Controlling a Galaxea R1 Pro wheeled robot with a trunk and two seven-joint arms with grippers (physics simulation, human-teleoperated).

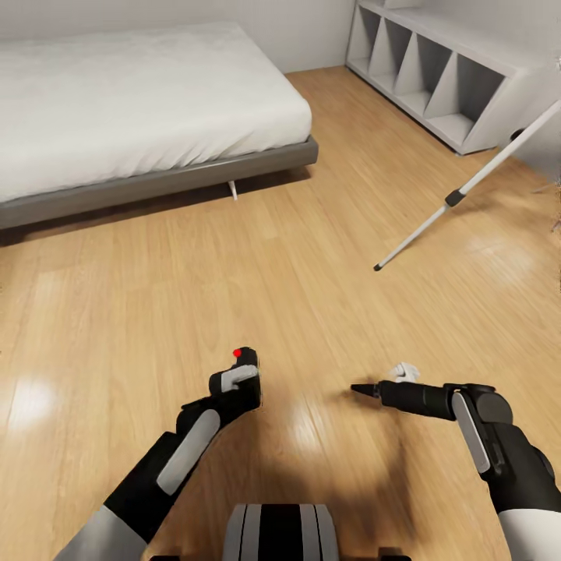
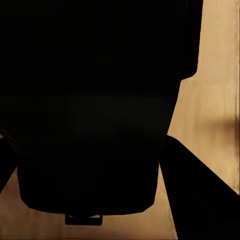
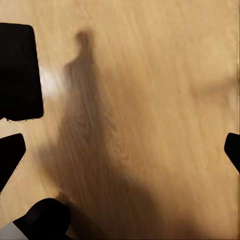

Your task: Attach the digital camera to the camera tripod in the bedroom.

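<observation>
The left gripper (image 1: 243, 372) sits low and left of centre in the head view, pinching the camera (image 1: 246, 360), whose red dot faces up. Its arm rises from the lower left corner, bent at the elbow, forearm angled up toward the middle of the frame. In the left wrist view the camera (image 2: 85, 100) is a large black mass between the dark fingers (image 2: 195, 195), close against the lens, with wood floor (image 2: 215, 100) beside it.

The right gripper (image 1: 366, 389) is at lower right in the head view, pointing toward the left edge, held level over the floor (image 1: 273, 257); its arm comes in from the lower right corner, wrist turned sideways. From that view it tapers to a point, but the right wrist view has its fingers (image 3: 10, 155) at opposite edges, spread wide, with bare floor (image 3: 150, 100) and a shadow between them.

One tripod (image 1: 460, 192) leg slants in from the upper right, its foot on the floor, well apart from both grippers. The bed (image 1: 140, 101) fills the upper left; a grey shelf (image 1: 436, 70) stands in the upper right corner.

No writing or brand is legible on anything.
</observation>
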